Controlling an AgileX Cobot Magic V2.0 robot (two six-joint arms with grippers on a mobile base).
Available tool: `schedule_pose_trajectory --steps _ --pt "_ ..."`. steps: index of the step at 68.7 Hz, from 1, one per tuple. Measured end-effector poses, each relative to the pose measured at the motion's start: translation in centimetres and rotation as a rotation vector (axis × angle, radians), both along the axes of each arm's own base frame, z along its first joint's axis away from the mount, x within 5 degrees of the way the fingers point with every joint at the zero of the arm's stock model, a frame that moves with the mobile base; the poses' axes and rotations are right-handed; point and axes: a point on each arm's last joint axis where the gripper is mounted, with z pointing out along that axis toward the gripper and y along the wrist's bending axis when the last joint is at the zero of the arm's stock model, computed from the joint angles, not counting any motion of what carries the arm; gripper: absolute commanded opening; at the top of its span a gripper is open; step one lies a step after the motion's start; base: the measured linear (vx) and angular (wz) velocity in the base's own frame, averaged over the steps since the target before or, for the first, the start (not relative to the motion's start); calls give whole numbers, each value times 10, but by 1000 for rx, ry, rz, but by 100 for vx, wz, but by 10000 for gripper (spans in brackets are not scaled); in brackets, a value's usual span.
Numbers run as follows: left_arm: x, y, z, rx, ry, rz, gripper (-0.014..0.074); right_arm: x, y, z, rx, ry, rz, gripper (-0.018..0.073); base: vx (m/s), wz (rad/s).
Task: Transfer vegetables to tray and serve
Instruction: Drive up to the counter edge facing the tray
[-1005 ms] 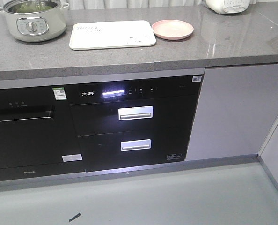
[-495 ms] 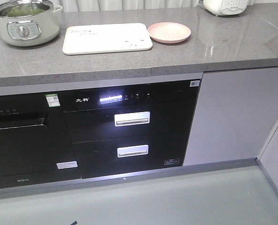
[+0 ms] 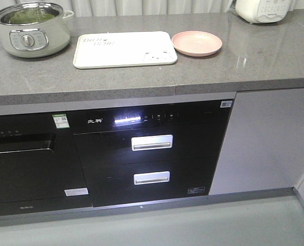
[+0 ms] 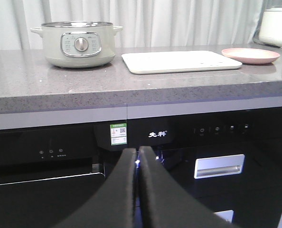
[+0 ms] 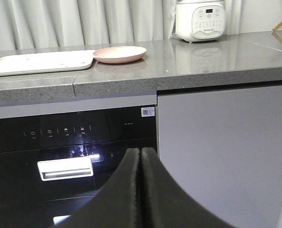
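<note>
Green leafy vegetables [image 3: 26, 16] lie inside a pale green electric pot [image 3: 34, 36] at the counter's left. Right of the pot lies the cream-white tray [image 3: 126, 51], with nothing on it. In the left wrist view my left gripper [image 4: 137, 152] is shut with nothing between its pads, low in front of the black appliance fronts and well below the pot [image 4: 78, 45] and the tray [image 4: 179, 61]. Further right, my right gripper [image 5: 141, 151] is also shut and holds nothing, below the counter edge. The tray [image 5: 36, 62] shows at the left of its view. Neither gripper appears in the front view.
A round pink plate [image 3: 197, 43] sits just right of the tray, and a white rice cooker [image 3: 262, 10] stands at the counter's far right. Below the grey counter [image 3: 244, 61] are black appliances with two silver drawer handles [image 3: 151, 142] and a grey cabinet door [image 3: 264, 138].
The front view has shifted: the counter, pot, tray and plate now sit lower and further right in the frame and look slightly nearer. Nothing on the counter has moved relative to the rest.
</note>
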Motion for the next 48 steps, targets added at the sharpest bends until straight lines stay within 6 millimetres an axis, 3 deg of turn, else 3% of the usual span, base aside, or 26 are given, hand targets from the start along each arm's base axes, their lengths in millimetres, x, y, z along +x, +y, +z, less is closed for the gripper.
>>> schedule_pose_trajectory --steps 48 --pt "0 0 0 0 0 0 -6 0 0 0 0 0 0 -3 14 9"
